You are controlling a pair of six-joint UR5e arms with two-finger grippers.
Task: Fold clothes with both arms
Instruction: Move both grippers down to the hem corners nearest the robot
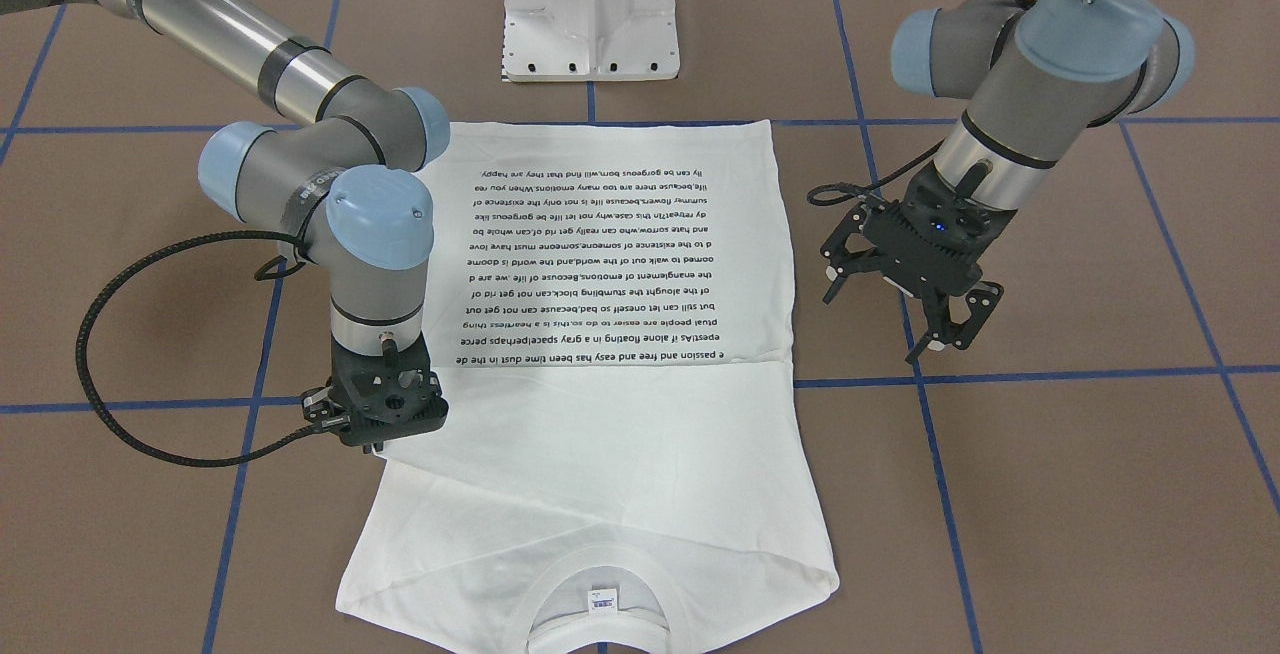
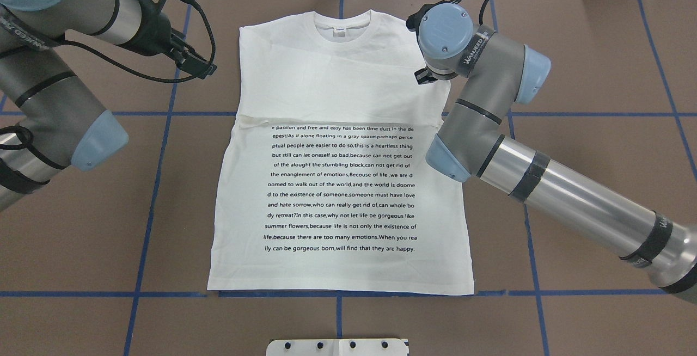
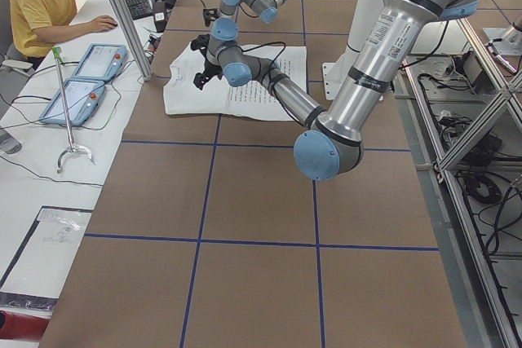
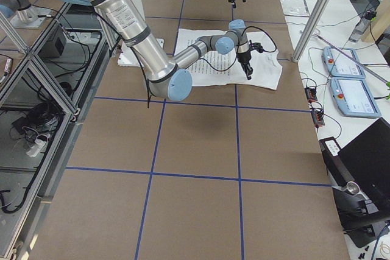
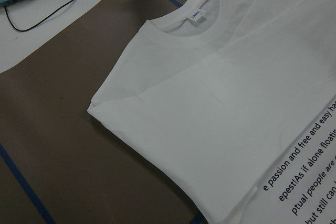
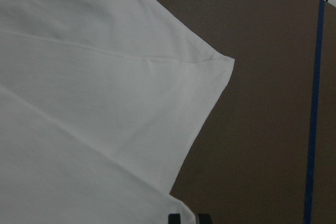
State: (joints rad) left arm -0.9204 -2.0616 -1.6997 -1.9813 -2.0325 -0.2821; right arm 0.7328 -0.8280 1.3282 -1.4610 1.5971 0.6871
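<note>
The white T-shirt (image 1: 620, 454) lies flat on the brown table with its sleeves folded in. Its collar (image 2: 340, 24) and neck label point away from the robot's base, and the black text faces up on the near half. My right gripper (image 1: 375, 444) slants down at the shirt's side edge just beyond the text. In the right wrist view its fingertips (image 6: 175, 219) stand close together at the cloth's edge (image 6: 199, 129); I cannot tell whether they pinch cloth. My left gripper (image 1: 880, 319) is open and empty, above bare table beside the shirt's other edge. The left wrist view shows the folded shoulder (image 5: 157, 103).
The white pedestal base (image 1: 590, 14) stands just behind the shirt's hem. Blue tape lines (image 2: 158, 182) grid the table. A black cable (image 1: 100, 374) loops beside the right wrist. An operator (image 3: 41, 6) and teach pendants (image 3: 81, 87) are past the collar end.
</note>
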